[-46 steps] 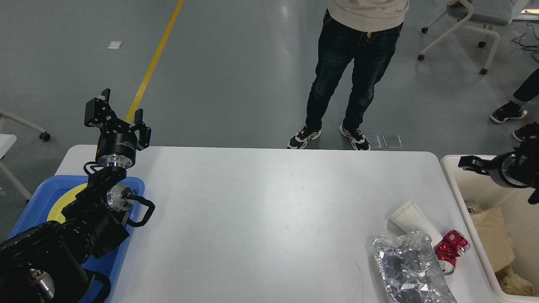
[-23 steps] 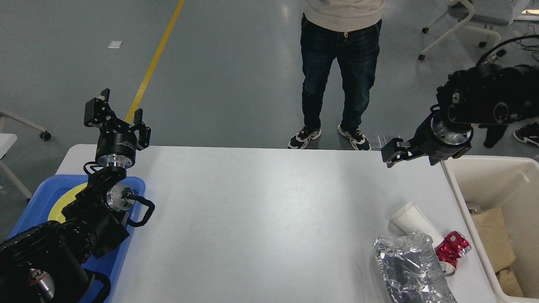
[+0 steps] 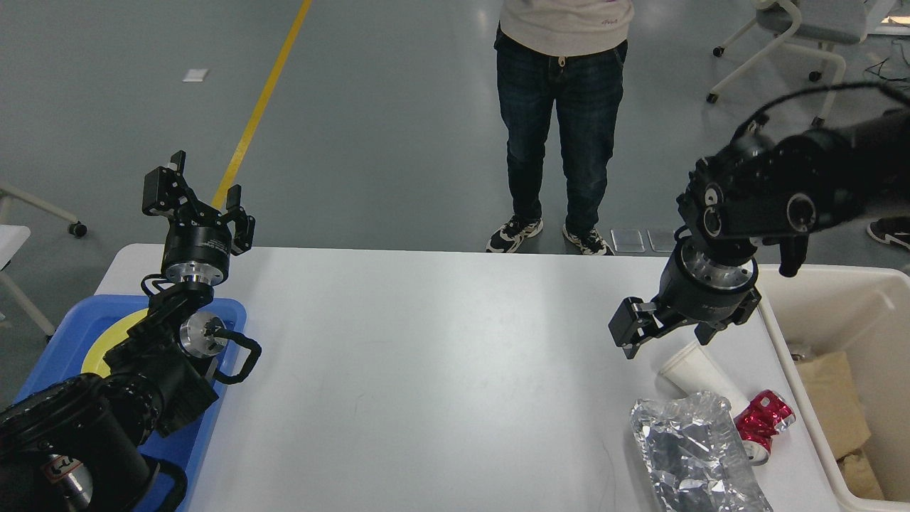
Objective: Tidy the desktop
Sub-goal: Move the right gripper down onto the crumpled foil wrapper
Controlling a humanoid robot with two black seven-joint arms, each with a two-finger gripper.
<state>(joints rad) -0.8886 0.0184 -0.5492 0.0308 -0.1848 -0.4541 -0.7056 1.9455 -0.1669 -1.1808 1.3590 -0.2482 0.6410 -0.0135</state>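
White desktop [image 3: 441,370]; right gripper [image 3: 668,333] spread wide above paper cup [image 3: 700,373] near right edge; left gripper [image 3: 195,195] open at far-left corner.

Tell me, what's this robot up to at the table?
It is clearing rubbish off the white desktop. Its right gripper, open and empty, is moving high above a tipped paper cup, crumpled foil and a crushed red can. A cream bin sits alongside. The left gripper is open, raised over a blue tray.

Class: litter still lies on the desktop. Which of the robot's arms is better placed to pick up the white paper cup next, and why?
Probably the right: its open end effector is on the white paper cup's side, though still well above it. The left end effector is across the desktop.
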